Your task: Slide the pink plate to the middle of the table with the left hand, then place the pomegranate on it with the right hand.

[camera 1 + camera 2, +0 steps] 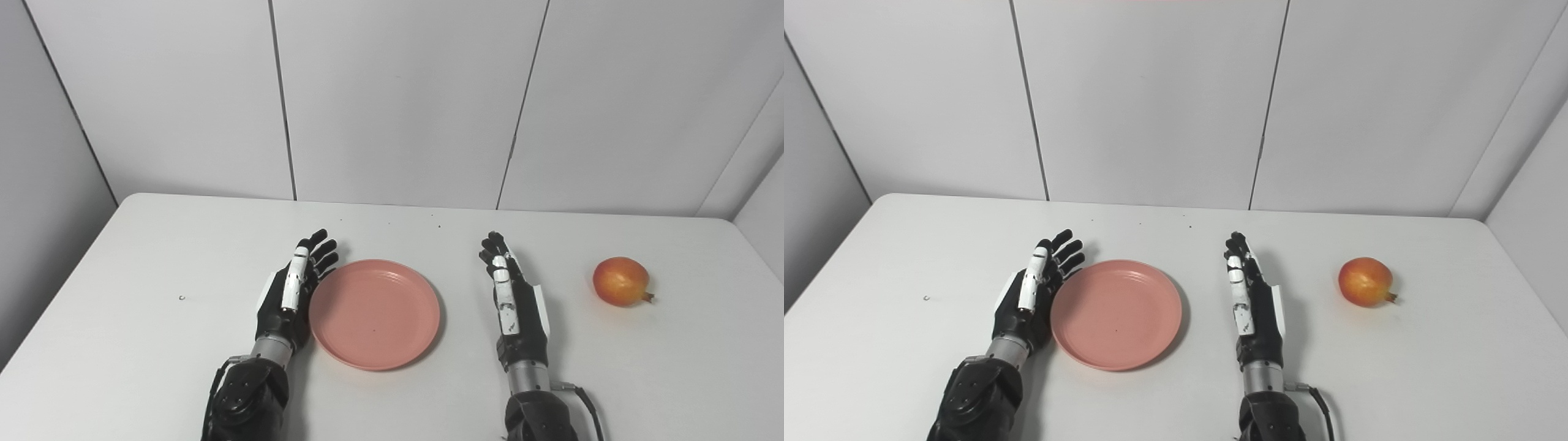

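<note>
A pink plate (375, 313) lies flat on the white table (122, 343), near the middle and toward the front. My left hand (293, 291) is open, edge-on with straight fingers, its palm side against the plate's left rim. My right hand (513, 300) is open and empty, fingers straight, resting a short way right of the plate and apart from it. A red-orange pomegranate (620, 281) sits on the table at the right, clear of the right hand. It also shows in the right eye view (1364, 281).
Grey wall panels (398, 98) stand behind the table's far edge. A tiny speck (182, 298) lies on the table at the left. The table's right edge runs close beyond the pomegranate.
</note>
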Motion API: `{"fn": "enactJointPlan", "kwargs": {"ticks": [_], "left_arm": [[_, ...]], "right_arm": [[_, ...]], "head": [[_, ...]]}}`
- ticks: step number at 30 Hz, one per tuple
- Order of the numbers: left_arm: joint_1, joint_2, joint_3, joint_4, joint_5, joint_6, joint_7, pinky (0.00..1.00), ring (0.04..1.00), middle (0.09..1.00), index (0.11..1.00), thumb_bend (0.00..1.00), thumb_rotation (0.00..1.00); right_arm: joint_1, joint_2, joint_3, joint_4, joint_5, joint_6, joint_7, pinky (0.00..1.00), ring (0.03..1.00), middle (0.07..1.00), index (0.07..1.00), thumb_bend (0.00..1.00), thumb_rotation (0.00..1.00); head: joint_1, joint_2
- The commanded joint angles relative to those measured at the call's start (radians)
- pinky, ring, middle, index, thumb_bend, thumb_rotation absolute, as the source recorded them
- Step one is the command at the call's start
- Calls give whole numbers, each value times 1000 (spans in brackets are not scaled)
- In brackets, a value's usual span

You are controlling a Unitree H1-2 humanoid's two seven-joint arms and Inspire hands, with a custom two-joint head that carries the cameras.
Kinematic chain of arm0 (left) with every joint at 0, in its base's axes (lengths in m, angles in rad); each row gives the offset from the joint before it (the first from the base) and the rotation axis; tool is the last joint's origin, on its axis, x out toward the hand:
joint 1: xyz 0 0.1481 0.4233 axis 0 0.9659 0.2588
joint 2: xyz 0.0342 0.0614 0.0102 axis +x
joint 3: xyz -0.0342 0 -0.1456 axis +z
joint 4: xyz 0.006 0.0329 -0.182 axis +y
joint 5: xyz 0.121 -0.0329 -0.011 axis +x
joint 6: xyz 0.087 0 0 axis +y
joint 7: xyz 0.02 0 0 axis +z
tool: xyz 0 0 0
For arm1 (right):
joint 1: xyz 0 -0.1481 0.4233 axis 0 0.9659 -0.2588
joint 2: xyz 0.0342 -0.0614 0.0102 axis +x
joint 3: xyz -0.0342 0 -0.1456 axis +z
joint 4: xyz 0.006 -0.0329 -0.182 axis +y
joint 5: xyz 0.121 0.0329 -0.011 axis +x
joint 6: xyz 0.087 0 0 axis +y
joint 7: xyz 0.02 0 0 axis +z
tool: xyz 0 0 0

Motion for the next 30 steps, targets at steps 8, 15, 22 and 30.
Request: {"fn": "enactJointPlan", "kwargs": {"ticks": [8, 15, 22, 30], "left_arm": [[7, -19, -33, -49, 1, -9, -19, 896, 915, 904, 876, 318, 991], [19, -36, -39, -53, 2, -21, -15, 865, 893, 887, 866, 313, 875], [21, -39, -41, -25, 7, -68, -20, 852, 874, 865, 845, 314, 834], [24, -37, -46, -19, 16, -74, -15, 849, 869, 860, 837, 329, 835]], "right_arm": [[39, 11, 6, 40, -3, 8, -5, 985, 908, 902, 900, 536, 950], [43, 11, 9, 32, -2, 9, -5, 982, 907, 902, 899, 533, 953], [46, 11, 10, 28, 0, 14, -4, 992, 906, 902, 898, 528, 949], [50, 9, 15, 19, -1, 22, 0, 990, 912, 904, 901, 528, 954]], "head": [[-2, 10], [1, 13], [4, 13], [1, 14]]}}
